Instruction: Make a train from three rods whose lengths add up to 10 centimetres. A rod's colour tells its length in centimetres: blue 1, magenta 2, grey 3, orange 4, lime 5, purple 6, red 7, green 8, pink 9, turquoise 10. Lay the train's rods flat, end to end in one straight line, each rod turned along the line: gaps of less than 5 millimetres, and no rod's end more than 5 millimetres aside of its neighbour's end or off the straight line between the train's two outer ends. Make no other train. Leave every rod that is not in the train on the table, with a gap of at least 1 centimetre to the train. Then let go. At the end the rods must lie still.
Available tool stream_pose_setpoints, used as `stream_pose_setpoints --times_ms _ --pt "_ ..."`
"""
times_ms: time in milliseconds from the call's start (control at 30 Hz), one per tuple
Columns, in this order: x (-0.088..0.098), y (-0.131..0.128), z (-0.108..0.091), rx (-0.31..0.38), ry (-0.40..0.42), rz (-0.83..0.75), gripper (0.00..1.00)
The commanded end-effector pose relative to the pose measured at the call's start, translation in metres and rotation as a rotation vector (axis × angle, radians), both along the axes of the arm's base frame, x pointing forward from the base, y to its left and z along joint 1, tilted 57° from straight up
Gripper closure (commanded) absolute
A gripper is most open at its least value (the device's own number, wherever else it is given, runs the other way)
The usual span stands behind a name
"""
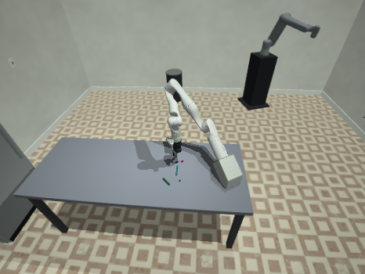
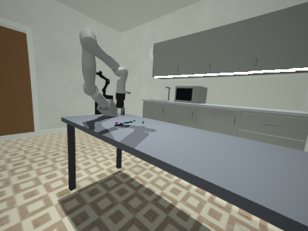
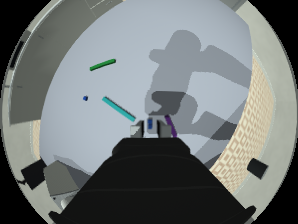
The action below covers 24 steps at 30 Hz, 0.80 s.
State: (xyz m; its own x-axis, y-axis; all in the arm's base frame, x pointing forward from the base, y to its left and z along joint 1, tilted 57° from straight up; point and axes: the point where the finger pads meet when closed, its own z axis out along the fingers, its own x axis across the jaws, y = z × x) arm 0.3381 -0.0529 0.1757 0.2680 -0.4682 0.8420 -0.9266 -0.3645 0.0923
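My gripper (image 1: 175, 153) hangs a little above the table with its fingers partly open and nothing held; it also shows in the wrist view (image 3: 150, 129). Right below it lie a short blue rod (image 3: 150, 123) and a purple rod (image 3: 169, 124), close side by side. In the top view the purple rod (image 1: 174, 159) lies left of a magenta rod (image 1: 182, 160). A turquoise rod (image 1: 177, 169) lies just in front of them and also shows in the wrist view (image 3: 119, 108). A green rod (image 1: 166, 181) and a second small blue rod (image 1: 179, 180) lie farther forward.
The arm's white base (image 1: 228, 171) stands on the table's right side. The table's back edge is just behind the gripper. A second arm on a black pedestal (image 1: 259, 80) stands far off on the floor.
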Motion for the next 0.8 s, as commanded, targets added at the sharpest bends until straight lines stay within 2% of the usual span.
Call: stream_pose_setpoints --times_ms 0,200,233,767 --pt "0.0023 0.0106 0.0046 0.013 -0.011 0.014 0.46" --pt "0.0018 0.0119 0.0055 0.013 -0.011 0.014 0.46" --pt "0.0018 0.0119 0.0055 0.013 -0.011 0.014 0.0" --pt "0.0018 0.0119 0.0055 0.013 -0.011 0.014 0.0"
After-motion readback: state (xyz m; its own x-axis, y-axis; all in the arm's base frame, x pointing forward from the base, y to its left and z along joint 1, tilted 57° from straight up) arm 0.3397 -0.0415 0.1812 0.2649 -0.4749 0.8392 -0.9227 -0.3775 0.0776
